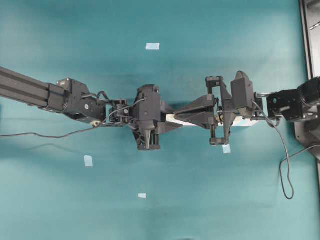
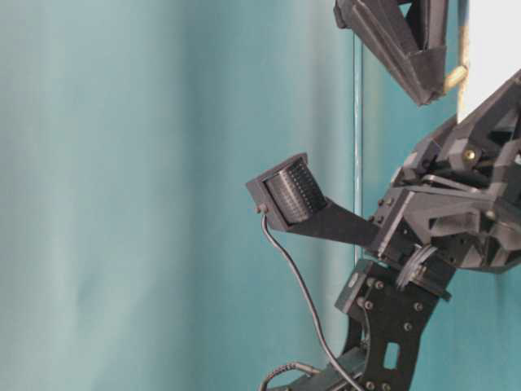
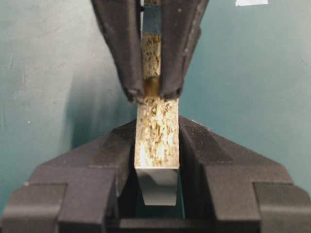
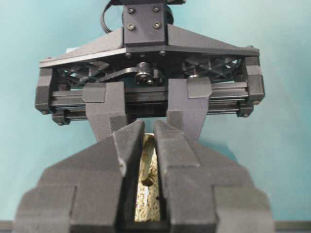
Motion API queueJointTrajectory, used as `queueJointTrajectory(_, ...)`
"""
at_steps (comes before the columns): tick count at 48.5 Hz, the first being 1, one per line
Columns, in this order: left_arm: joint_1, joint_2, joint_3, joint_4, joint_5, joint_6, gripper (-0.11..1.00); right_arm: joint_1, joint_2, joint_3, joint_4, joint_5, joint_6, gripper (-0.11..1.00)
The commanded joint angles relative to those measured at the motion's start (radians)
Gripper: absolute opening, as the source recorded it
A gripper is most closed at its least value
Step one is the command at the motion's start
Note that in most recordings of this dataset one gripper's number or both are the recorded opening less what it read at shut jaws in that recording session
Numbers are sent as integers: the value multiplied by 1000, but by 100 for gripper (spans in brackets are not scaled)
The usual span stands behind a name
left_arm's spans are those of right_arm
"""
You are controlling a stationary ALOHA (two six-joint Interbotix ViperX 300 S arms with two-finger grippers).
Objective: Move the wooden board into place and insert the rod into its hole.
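Observation:
The wooden board stands on its long side with its speckled edge up, and its light-blue patch is at the far end. My left gripper is shut on the board's near end. My right gripper faces it and is shut on the small cream rod, right over the board's top edge. The rod touches that edge; I cannot tell whether it sits in a hole. In the overhead view the left gripper and right gripper meet at mid-table over the board.
Pale-blue tape squares lie on the teal table: one at the back, one front left, one at the front, one just in front of the right gripper. A dark frame edges the right side.

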Motion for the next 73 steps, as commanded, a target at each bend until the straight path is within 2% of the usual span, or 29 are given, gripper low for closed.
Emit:
queueJointTrajectory(1,-5,-37,-2,2,-2,3,22,-5,-11,3,14,11,-3,10)
queueJointTrajectory(8,-5,-37,-2,2,-2,3,22,-5,-11,9,31,11,-3,10)
queueJointTrajectory(30,-5,-37,-3,3,0,3,22,-5,-67,55,25,26,-3,10)
queueJointTrajectory(37,-3,-37,-8,3,-2,2,22,6,-106,60,3,129,-3,10)
queueJointTrajectory(49,3,-37,-11,2,0,2,22,31,-127,14,-37,291,-3,10)
queueJointTrajectory(73,3,-37,-6,3,5,3,22,32,-129,12,-40,367,8,10)
